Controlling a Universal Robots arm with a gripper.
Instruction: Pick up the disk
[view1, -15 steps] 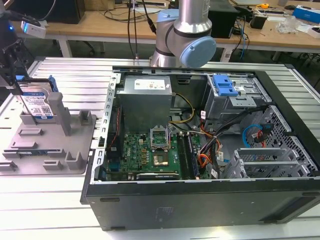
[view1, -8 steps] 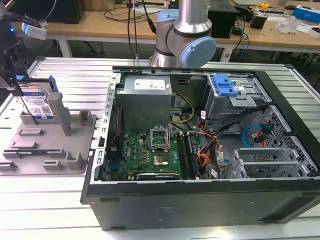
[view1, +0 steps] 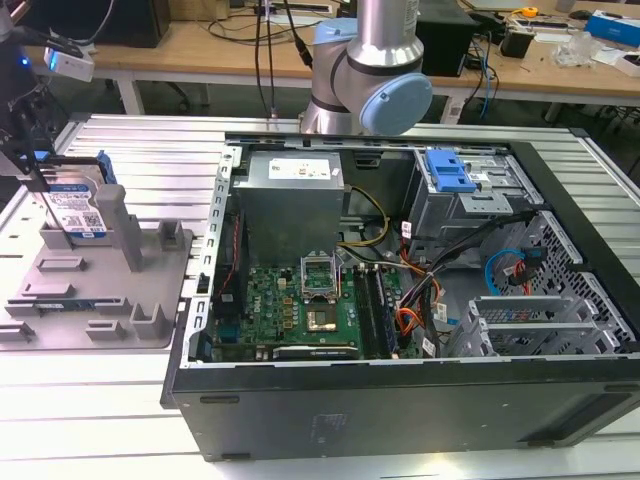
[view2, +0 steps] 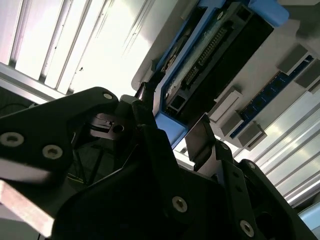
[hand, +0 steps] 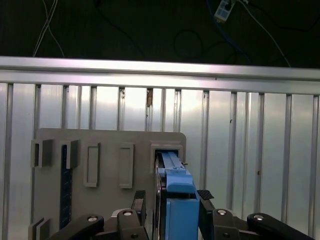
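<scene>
Disk (view1: 78, 213) is upright between the claw's open fingers at the grey fixture (view1: 110, 295); its connector edge (view2: 210, 44) is seen in the second wrist view

a ribbed silver aluminium table top (hand: 260, 150) spreads beneath the claw (hand: 172, 202) and out to every side of it, its slats catching bright glare. past the table's edge, beyond the claw, lies a dark floor (hand: 125, 25) crossed by thin pale cables (hand: 47, 20). in the exterior view, long pale wooden workbenches (view1: 200, 60) stand well behind the claw, cluttered, with black cords (view1: 262, 50) hanging down.
</scene>
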